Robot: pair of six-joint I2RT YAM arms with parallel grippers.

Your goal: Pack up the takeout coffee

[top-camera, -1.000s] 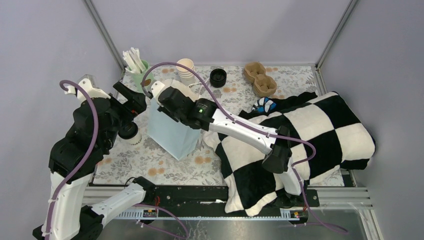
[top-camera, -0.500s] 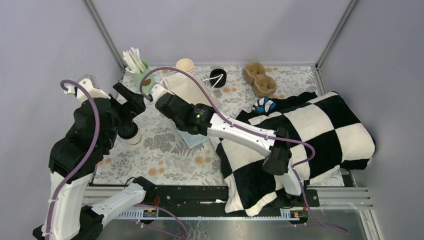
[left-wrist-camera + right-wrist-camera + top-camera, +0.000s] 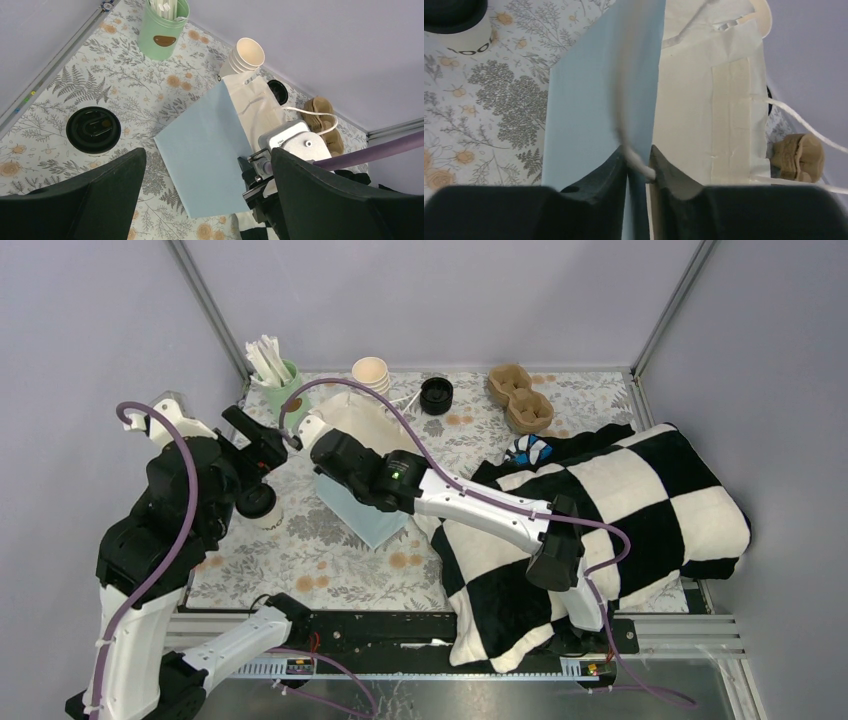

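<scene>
The takeout coffee (image 3: 258,502) is a cream paper cup with dark print and a black lid (image 3: 93,129), standing at the left of the mat; it also shows at the top left of the right wrist view (image 3: 455,27). A light blue paper bag (image 3: 365,508) with a cream inside and white cord handles stands slightly tilted to the right of the cup. My right gripper (image 3: 305,430) is at the bag's rim. Its jaws (image 3: 639,155) stand slightly apart, with the bag's edge (image 3: 584,110) and a blurred cord between them. My left gripper (image 3: 207,150) hangs wide open to the left of the bag (image 3: 200,125) and holds nothing.
A mint-green cup of white sticks (image 3: 275,380) and a stack of cream cups (image 3: 372,373) stand at the back. A loose black lid (image 3: 436,395) and a cardboard cup carrier (image 3: 520,398) lie further right. A black-and-white checked blanket (image 3: 620,510) covers the right side.
The bag stood upright a second ago; it has tilted a little and still stands. My right gripper stayed at about the same height and its jaws have parted slightly.
</scene>
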